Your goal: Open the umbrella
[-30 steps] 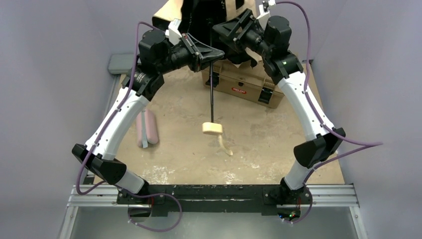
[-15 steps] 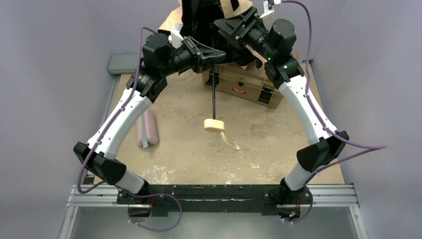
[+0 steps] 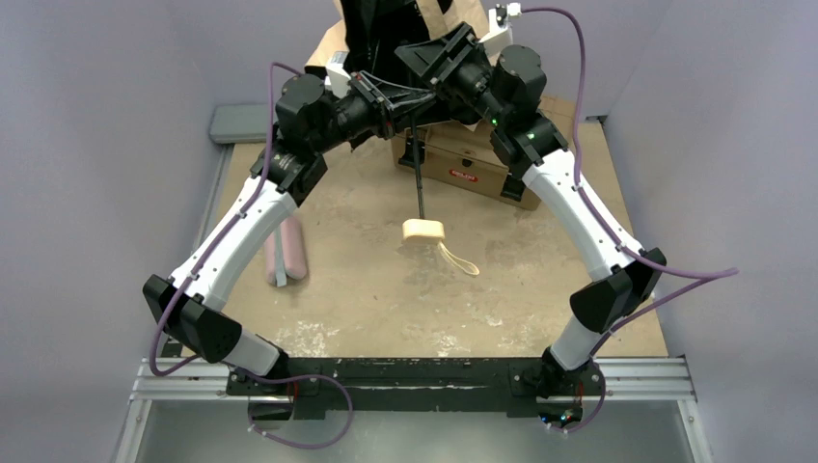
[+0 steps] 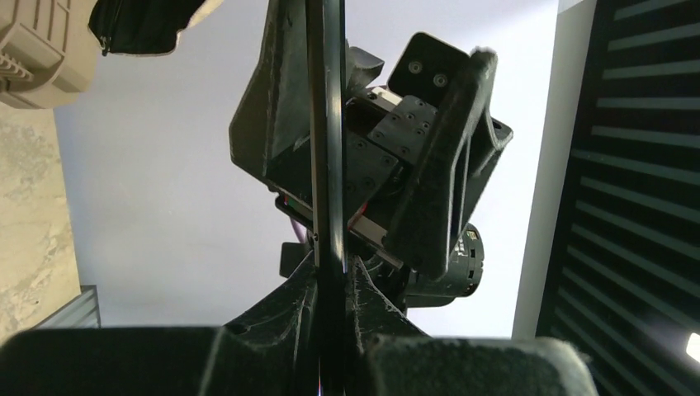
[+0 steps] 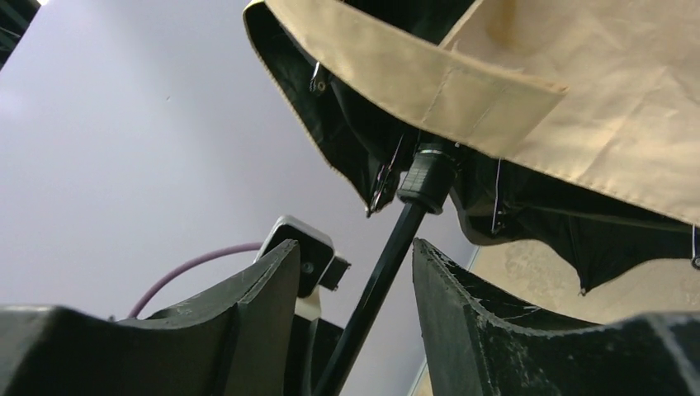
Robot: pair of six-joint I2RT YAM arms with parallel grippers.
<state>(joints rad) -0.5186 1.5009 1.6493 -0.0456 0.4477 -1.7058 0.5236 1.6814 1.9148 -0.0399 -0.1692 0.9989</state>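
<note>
The umbrella (image 5: 594, 91) hangs over the desk (image 3: 367, 299) with its cream handle (image 3: 422, 231) lowest. Its black shaft (image 4: 326, 124) runs up to the still-slack tan canopy, in front of the toolbox (image 3: 473, 166). The left jaws are clamped together on the shaft. The right jaws stand apart, one on each side of the shaft just below the canopy, with a gap showing on both sides. Since a second ago the right arm has edged a little closer to the left, the handle has drifted slightly right and away, and the wrist strap (image 3: 461, 260) has swung further out to the right

left claw (image 4: 330, 289) clamped on umbrella shaft (image 4: 326, 124), right claw (image 4: 367, 107) behind
</note>
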